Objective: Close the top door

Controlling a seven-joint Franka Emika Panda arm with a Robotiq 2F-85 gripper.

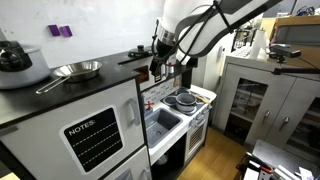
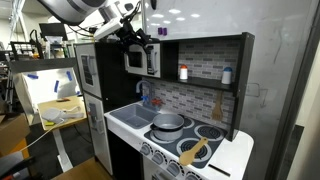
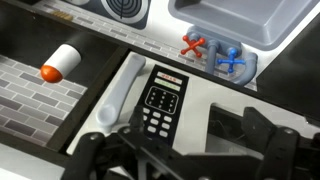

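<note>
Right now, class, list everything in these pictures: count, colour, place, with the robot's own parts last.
top door: one, grey with a black NOTES panel, upper front of the fridge unit
pan: one, silver, on the fridge unit's black top
pot: one, silver, on the stove
sink: one, grey, beside the stove
microwave: one, white and black, above the sink
tap handles: two, red and blue, at the sink's edge
bottles: two, white with orange and blue caps, on the shelf
spoon: one, wooden, on the stove
cabinet: one, beige, glass doors, beyond the kitchen
arm: one, white, above the counter
claw: one, black, open, near the microwave
</note>
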